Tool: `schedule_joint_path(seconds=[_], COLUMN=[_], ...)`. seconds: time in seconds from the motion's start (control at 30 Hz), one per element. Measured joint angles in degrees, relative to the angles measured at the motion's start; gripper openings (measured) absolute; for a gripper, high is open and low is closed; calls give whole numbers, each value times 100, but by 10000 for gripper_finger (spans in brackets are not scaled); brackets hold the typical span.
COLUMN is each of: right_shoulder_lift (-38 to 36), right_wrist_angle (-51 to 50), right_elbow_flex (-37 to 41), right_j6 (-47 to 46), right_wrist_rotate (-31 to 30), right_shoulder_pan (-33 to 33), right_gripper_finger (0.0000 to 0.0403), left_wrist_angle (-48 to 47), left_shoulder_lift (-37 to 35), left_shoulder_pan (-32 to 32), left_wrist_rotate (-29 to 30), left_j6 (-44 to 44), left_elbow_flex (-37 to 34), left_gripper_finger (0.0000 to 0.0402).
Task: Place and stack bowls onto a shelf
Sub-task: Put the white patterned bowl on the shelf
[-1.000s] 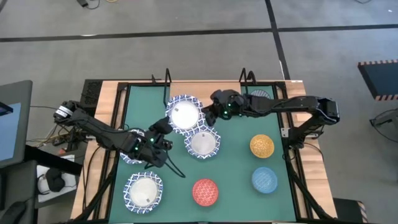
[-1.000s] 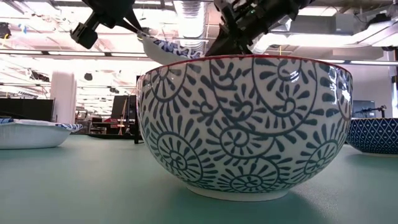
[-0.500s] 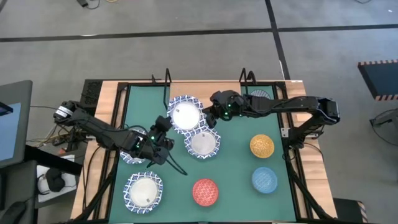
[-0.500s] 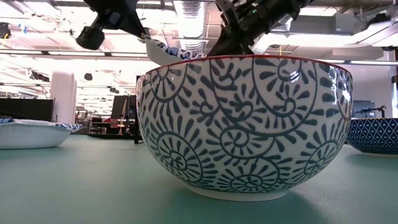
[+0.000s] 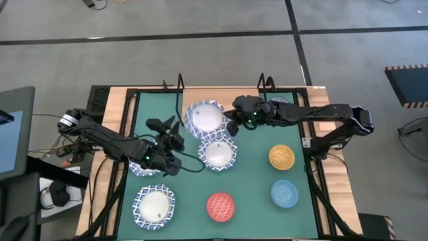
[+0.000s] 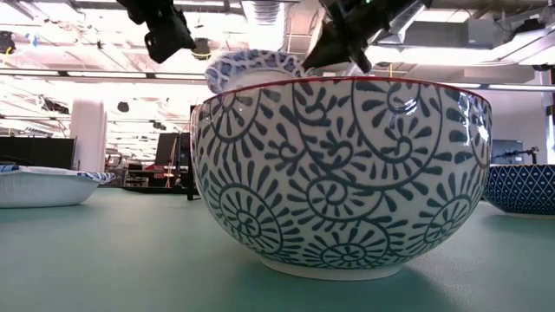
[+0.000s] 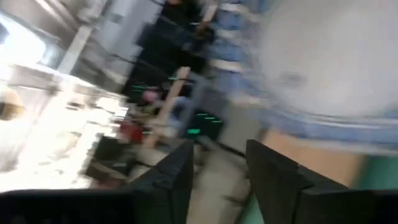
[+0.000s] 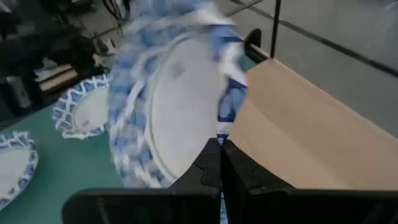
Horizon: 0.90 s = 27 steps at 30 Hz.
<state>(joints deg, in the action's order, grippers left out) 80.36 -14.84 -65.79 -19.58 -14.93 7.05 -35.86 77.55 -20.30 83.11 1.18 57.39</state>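
Observation:
A white bowl with a blue patterned rim (image 5: 206, 117) hangs above the mat's far middle, with my right gripper (image 5: 231, 120) shut on it. It also shows in the low view as the bowl (image 6: 251, 65) up high. My left gripper (image 5: 164, 127) stands open just left of that bowl, touching nothing; in its wrist view the fingers (image 7: 180, 180) are apart. A second white bowl (image 5: 219, 153) rests on the mat below. The shelf's wooden board (image 8: 298, 130) lies beyond the held bowl. My right gripper pinches the bowl's blue rim (image 8: 225, 127) between its two fingers, on the side of the bowl toward the table's right. The fingers come from the table's right, slanting down. The bowl is lifted clear of the mat and tilted in the hold.
On the green mat (image 5: 254, 201) stand a white bowl (image 5: 155, 205) near left, another (image 5: 139, 169) under the left arm, a red bowl (image 5: 221, 206), a yellow one (image 5: 281, 156) and a light blue one (image 5: 284, 193). Black posts (image 5: 179, 82) rise at the far edge.
My left gripper has opened, let go of the white bowl's left rim and rolled about its own line. My right gripper has carried the bowl a little up and toward the far edge; the bowl now hangs from it alone.

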Motion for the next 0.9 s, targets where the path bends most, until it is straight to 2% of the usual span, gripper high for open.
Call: schedule_joint_path(seconds=[0.1, 0.27, 0.43, 0.6, 0.9], right_shoulder_lift=[-125, -208, -208, -208, -208], right_wrist_angle=[31, 8, -5, -11, 52], right_elbow_flex=[3, 3, 3, 3, 3], right_j6=[179, 349, 357, 353, 361], right_wrist_rotate=[-218, -543, -629, -757, -768], right_shoulder_pan=[-227, -523, -594, -591, -634], right_gripper_finger=[19, 19, 19, 19, 19], left_wrist_angle=[163, 710, 1289, 1386, 1419], left_shoulder_lift=[-75, -455, -1010, -1469, -1473], left_shoulder_pan=[198, 719, 1132, 1573, 2279], left_wrist_rotate=[-799, -2573, -3812, -5125, -5658], left_j6=[350, 424, 409, 587, 451], left_elbow_flex=[-1, -4, -4, -4, -4], left_gripper_finger=[159, 159, 159, 161, 152])
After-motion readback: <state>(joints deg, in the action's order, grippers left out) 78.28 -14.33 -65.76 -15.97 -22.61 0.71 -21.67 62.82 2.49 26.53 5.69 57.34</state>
